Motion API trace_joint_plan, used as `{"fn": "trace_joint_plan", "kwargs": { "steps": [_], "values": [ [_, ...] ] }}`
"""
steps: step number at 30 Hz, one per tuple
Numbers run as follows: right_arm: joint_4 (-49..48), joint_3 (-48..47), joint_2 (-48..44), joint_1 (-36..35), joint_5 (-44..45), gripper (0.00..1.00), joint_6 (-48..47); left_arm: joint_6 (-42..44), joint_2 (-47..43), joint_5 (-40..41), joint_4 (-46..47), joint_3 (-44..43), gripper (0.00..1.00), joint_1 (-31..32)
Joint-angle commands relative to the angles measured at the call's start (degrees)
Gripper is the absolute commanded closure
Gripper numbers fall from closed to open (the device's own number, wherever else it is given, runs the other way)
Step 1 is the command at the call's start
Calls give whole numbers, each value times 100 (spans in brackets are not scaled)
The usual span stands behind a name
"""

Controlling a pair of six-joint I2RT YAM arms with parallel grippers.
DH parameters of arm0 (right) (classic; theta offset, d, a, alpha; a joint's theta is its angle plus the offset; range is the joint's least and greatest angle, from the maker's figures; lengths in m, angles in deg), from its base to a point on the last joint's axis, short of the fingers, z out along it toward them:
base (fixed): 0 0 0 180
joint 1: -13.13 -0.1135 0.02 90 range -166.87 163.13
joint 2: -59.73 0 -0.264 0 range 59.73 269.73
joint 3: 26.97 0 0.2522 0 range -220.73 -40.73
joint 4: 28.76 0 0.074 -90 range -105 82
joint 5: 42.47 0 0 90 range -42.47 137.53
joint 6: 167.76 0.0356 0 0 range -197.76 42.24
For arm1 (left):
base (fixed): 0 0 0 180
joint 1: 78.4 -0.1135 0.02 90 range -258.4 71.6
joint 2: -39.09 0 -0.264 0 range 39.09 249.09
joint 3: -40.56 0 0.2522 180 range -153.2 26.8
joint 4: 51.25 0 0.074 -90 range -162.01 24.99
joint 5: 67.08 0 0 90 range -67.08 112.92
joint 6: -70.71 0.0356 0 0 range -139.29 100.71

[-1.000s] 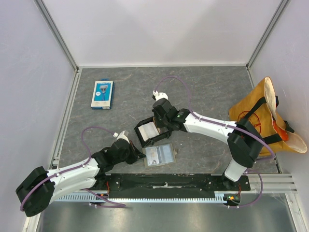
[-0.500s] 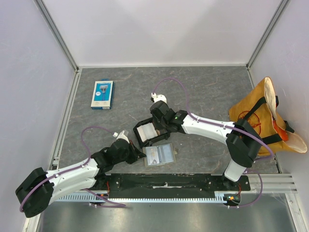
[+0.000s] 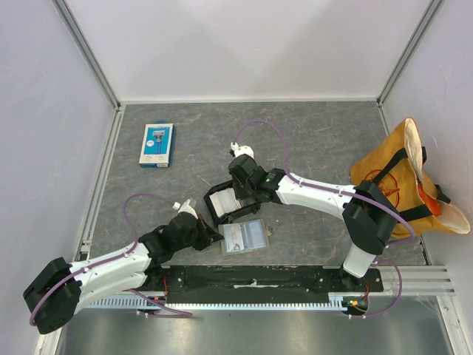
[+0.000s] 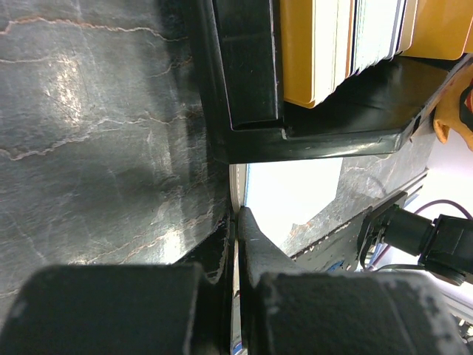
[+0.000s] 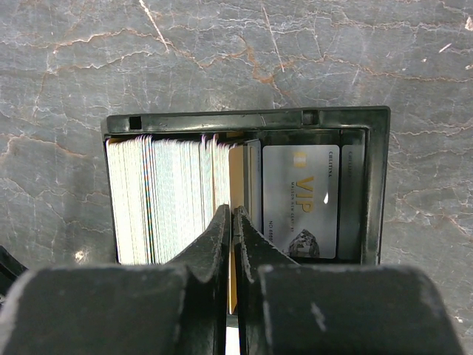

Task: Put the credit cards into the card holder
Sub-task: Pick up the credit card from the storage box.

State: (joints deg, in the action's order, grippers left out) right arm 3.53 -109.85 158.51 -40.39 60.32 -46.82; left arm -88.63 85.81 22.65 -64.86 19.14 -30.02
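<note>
Credit cards [image 5: 166,200]: a tight stack standing on edge in the left part of the black tray [image 5: 244,118]. Mostly white edges, with faint blue and pink tints. One tan card [image 5: 237,177] stands at the stack's right end. To its right in the tray, one pale card [image 5: 301,200] lies face up.

Writing: the face-up card reads "VIP" in gold letters, with a small gold chip mark above (the finer print and the dark emblem at its foot are too small to read). A second card's edge shows along the tray's right wall; its text is unreadable.

Card holder [image 3: 247,237]: lies open and flat on the table [image 3: 318,133], just on the near side of the tray and slightly right of its middle. Grey-tan border, clear pockets with something pale behind them.

Right gripper [image 5: 231,218]: over the tray, tips down at the right end of the stack. The fingers are drawn to a narrow slit, and the tan card's edge runs through it, so they look pinched on that card.

Left gripper [image 4: 236,218]: low on the table, near-left of the tray. The fingers are clenched together on the thin left edge of the card holder.

A blue-and-white pack [image 3: 157,144] lies well apart from the tray, far-left; its print is not legible from above. A yellow bag [image 3: 403,181] with black straps sits well to the tray's right.
</note>
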Motion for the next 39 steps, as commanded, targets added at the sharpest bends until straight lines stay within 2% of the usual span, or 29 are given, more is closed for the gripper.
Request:
{"fn": "trace_joint_plan", "kwargs": {
  "steps": [1,7,19,39],
  "values": [
    [-165,-242,45,-45,-260,93,53,228,-49,54,170,1,98,-31],
    [-139,-330,-17,-45,-295,92,79,228,-58,-87,162,1,98,-39],
    [239,-462,-26,-45,276,93,88,219,-49,-87,162,1,98,-39],
    [-129,-242,-26,-54,-154,90,237,237,-49,-96,153,-16,98,-48]
  ]
}}
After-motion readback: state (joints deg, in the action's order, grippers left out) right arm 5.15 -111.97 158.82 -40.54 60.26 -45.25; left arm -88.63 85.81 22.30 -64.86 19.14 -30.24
